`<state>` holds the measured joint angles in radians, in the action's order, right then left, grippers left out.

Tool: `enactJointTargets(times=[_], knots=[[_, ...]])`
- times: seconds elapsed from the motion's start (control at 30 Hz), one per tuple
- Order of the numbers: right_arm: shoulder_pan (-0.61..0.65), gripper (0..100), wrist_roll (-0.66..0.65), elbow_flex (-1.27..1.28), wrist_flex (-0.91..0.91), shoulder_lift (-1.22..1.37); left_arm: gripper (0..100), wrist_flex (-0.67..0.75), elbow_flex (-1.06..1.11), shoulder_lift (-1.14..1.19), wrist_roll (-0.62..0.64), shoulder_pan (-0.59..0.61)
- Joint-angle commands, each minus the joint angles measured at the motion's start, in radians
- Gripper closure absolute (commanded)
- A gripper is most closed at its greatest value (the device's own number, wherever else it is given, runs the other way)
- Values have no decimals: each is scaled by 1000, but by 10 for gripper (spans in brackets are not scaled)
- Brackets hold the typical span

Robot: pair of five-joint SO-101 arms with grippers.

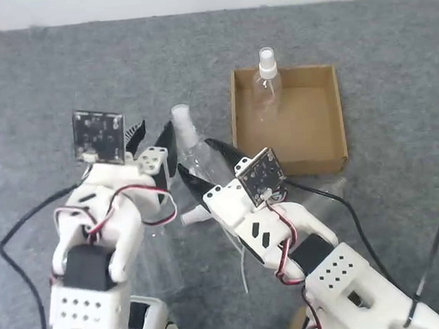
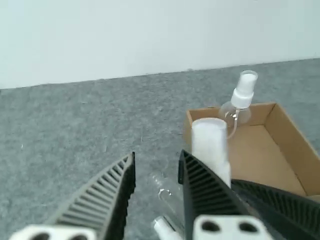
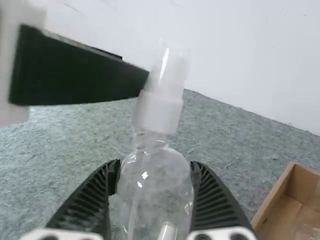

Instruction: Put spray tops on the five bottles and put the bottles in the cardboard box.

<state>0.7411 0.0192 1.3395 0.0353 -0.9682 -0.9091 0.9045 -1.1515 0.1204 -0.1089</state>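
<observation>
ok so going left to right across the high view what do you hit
left gripper, partly open → clear bottle held in the right gripper → cardboard box with a capped bottle standing in it → thin black strip near the right edge

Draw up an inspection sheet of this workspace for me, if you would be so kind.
Surface: grey carpet-like mat.
Job's things: the cardboard box holds one capped bottle standing at its far wall. A second bottle, with a spray top on its neck, is held beside the box.
Clutter: a loose white spray part lies on the mat under the arms.
Grippers: the left gripper is partly open beside that spray top. The right gripper is shut on the second bottle's body.
Cables: one black cable loops at the left and another black lead runs by the right arm.
Surroundings: pale wall.
</observation>
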Motion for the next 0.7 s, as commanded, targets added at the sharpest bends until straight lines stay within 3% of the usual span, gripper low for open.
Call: enactJointTargets(times=[0.0, 0.2, 0.43, 0.67], knots=[[-4, 992, 14, -9, 25, -51, 870, 21, -16, -60, -17, 17], [-4, 992, 14, -9, 25, -51, 869, 23, -150, -34, -12, 121], [-4, 992, 14, -8, 25, -51, 793, -87, -295, 129, -11, 46], [-4, 992, 12, 2, 25, -51, 816, -86, -272, 192, -14, 40]])
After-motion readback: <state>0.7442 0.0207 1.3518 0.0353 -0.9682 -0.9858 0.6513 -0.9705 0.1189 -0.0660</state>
